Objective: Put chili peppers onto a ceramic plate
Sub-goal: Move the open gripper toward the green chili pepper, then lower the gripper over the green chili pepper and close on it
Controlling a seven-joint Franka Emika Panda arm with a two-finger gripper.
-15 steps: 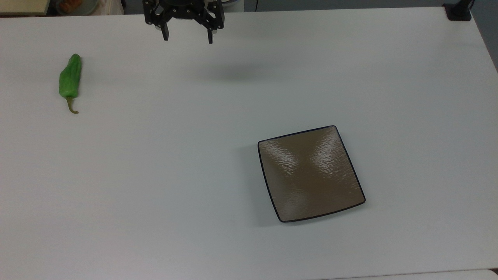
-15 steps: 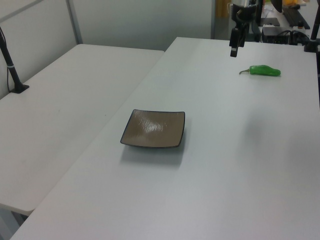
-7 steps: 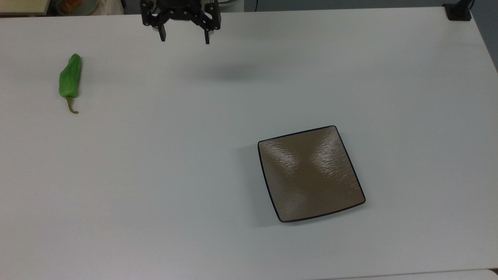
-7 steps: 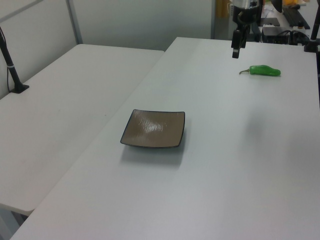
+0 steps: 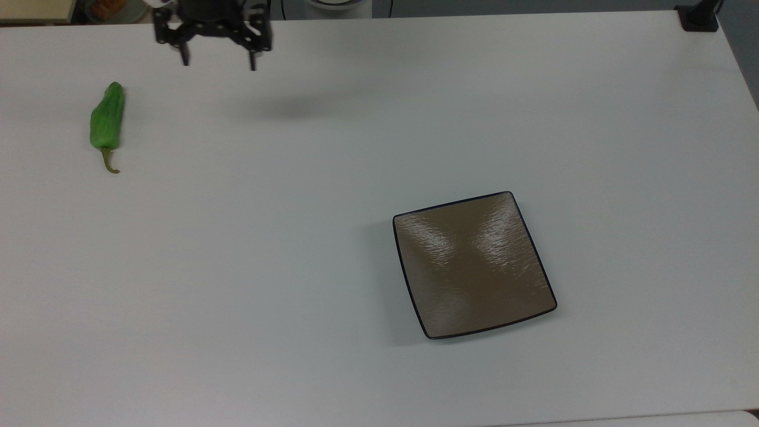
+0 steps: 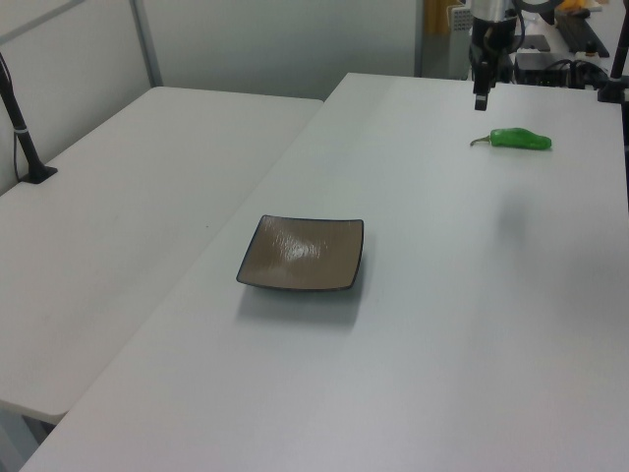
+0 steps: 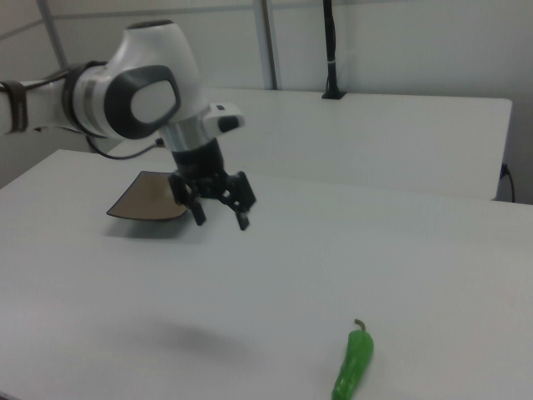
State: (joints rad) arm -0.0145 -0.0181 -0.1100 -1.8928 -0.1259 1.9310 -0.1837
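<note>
- Top view: the pepper (image 5: 107, 124) lies at the upper left of the frame, stem toward the bottom; the plate (image 5: 473, 264) sits lower right, well apart — so a long carry lies ahead. The gripper (image 5: 217, 61) hangs at the top edge, fingers spread wide, holding nothing.
- Left view: the gripper (image 6: 481, 101) hovers high and to the side of the pepper (image 6: 519, 139) in the upper right, clear of the table (image 6: 442, 324).
- Right view: the gripper (image 7: 221, 219) is spread and empty mid-frame — the plate (image 7: 144, 199) behind it, the pepper (image 7: 354, 365) at the bottom edge.
</note>
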